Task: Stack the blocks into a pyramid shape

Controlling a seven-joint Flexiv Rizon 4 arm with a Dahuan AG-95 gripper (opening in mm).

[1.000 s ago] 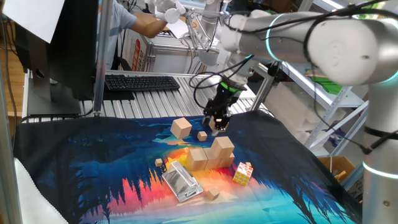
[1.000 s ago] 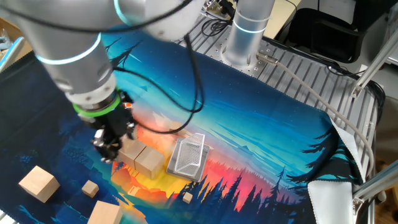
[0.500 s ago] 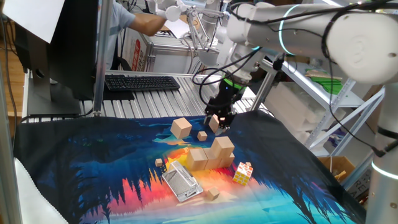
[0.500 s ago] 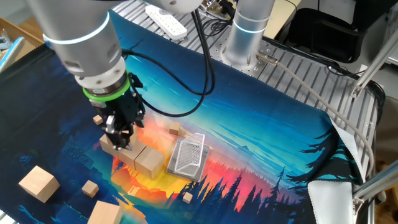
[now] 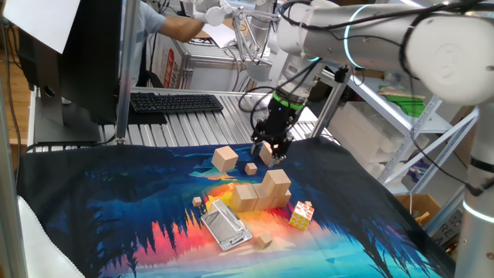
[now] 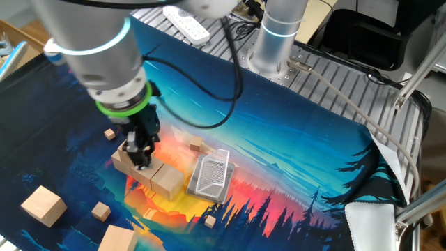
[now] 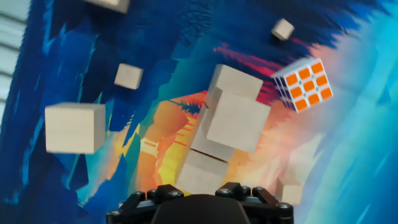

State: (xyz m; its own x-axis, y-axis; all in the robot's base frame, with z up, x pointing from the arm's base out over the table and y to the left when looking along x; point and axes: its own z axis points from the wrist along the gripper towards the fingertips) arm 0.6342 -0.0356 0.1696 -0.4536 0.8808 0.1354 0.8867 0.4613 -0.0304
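Since a second ago, the gripper has been shifted a little toward two o'clock in the other fixed view, and its wrist has been rolled. It is pointed straight down above the printed cloth. Its jaws are partly open and hold nothing.

In the one fixed view, the grouped blocks are seen at about six o'clock from the gripper, with one of them standing higher than its neighbour. A loose block lies at nine o'clock from the gripper, apart from it. A puzzle cube is placed at four o'clock from the group, and a ribbed metal piece at seven o'clock.
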